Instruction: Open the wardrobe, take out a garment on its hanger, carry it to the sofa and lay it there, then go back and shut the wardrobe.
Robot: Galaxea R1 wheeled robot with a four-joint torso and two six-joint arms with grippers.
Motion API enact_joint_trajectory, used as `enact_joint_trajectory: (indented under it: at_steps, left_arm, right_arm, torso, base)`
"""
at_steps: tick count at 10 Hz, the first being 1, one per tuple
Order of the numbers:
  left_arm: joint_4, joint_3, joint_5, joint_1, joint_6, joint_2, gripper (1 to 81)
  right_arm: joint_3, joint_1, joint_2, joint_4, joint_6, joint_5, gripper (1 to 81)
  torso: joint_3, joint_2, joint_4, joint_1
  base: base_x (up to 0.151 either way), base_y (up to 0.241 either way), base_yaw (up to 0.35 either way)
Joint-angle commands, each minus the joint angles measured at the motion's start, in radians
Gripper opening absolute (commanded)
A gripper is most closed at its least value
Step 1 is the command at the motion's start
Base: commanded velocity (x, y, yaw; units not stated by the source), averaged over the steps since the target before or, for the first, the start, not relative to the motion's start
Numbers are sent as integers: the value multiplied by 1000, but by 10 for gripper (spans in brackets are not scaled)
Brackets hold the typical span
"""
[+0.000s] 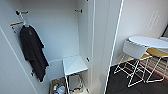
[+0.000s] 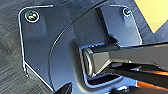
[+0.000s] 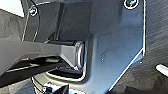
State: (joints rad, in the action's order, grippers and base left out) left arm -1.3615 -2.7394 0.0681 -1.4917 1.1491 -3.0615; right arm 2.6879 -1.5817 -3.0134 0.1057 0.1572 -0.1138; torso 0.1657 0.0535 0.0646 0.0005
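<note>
Where doors gape, wardrobe (image 1: 62,30) interior white

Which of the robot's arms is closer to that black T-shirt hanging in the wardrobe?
Left, probably. The black T-shirt hangs at the left of the wardrobe, the left arm's side. Both wrist cameras face dark floor, so both arms seem low, away from it.

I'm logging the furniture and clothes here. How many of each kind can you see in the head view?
Wardrobe, doors open: 1
Black T-shirt on a hanger: 1
White shelf unit inside the wardrobe: 1
Round white table: 1
Wire-legged chairs: 2, one white, one yellow-seated
Total: 6
</note>
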Motion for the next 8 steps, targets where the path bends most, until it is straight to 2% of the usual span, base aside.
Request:
enact_joint_trajectory:
  at_steps: [1,8]
  left_arm:
    - [-11,1,-39,37,-5,-5,811]
    - [-11,1,-31,37,-6,-4,811]
  right_arm:
    - [4,24,-1,-5,1,57,811]
    - [4,24,-5,-5,-1,57,811]
  torso:
    - [0,0,0,0]
    - [0,0,0,0]
  base:
    - [0,0,311]
    - [0,0,316]
